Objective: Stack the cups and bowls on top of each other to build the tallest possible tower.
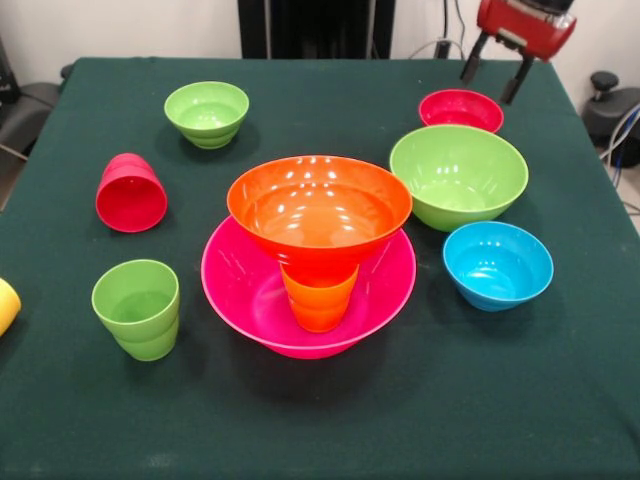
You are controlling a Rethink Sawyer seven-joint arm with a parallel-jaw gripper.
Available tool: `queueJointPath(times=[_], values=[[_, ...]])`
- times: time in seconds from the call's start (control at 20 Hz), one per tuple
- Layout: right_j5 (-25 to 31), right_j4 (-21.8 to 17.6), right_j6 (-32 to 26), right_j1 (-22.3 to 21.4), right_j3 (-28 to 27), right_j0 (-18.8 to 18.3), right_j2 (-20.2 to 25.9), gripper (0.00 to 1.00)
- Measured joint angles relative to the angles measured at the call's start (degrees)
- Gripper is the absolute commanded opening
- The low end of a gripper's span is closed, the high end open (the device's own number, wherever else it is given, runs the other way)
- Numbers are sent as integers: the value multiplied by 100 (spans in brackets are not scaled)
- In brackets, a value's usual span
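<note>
The tower stands mid-table: a very large pink bowl (232,290) holds an orange cup (320,300), and a large orange bowl (320,210) rests on that cup. Around it sit a large green bowl (458,175), a small blue bowl (497,263), a small red bowl (460,108) and a small green bowl (207,112). A red cup (130,192) lies on its side at the left. A green cup (137,308) stands upright below it. Only a sliver of a yellow cup (6,305) shows at the left edge. My gripper (489,88) hangs open and empty above the small red bowl.
A dark green cloth covers the table (300,420). Its far edge runs along the top and its side edges slant down left and right. Dark equipment and cables (615,115) sit off the table at the right.
</note>
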Motion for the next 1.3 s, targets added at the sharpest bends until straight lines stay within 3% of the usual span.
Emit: queueJointPath(times=[0.15, 0.45, 0.8, 1.3], values=[[32, -1, 0, 418, -462, -127, 26, 100], [477, 4, 0, 826, -1159, -479, 58, 100], [1124, 7, 0, 842, -1505, -587, 49, 100], [1692, 130, 0, 478, -1622, -530, 43, 100]])
